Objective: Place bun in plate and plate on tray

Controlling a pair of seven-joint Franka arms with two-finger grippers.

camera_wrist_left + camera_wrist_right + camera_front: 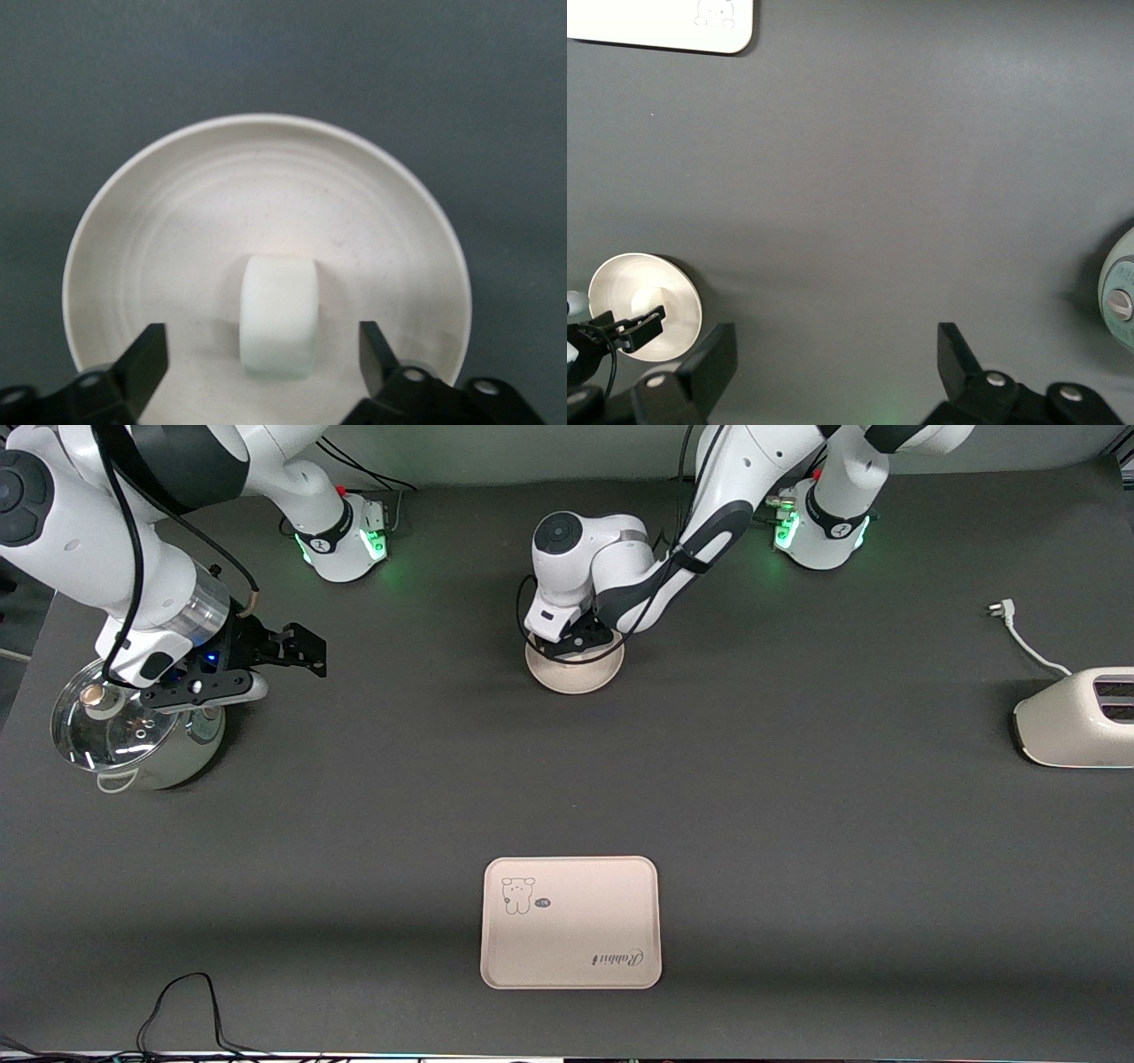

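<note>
The cream-beige plate [576, 677] sits on the dark table, midway between the two bases. In the left wrist view the white bun [278, 312] rests in the plate [133, 204]. My left gripper [580, 640] is low over the plate and hides the bun in the front view. It is open [263, 341], with a gap between each finger and the bun. The tray [571, 921] with the "Rabbit" lettering lies nearer to the front camera than the plate. My right gripper [301, 651] is open and empty [833, 341] beside the pot.
A cream-white pot with a glass lid [133, 735] stands at the right arm's end. A cream toaster [1076, 722] with its white cord and plug [1019, 633] sits at the left arm's end. A black cable [186, 1010] lies by the front edge.
</note>
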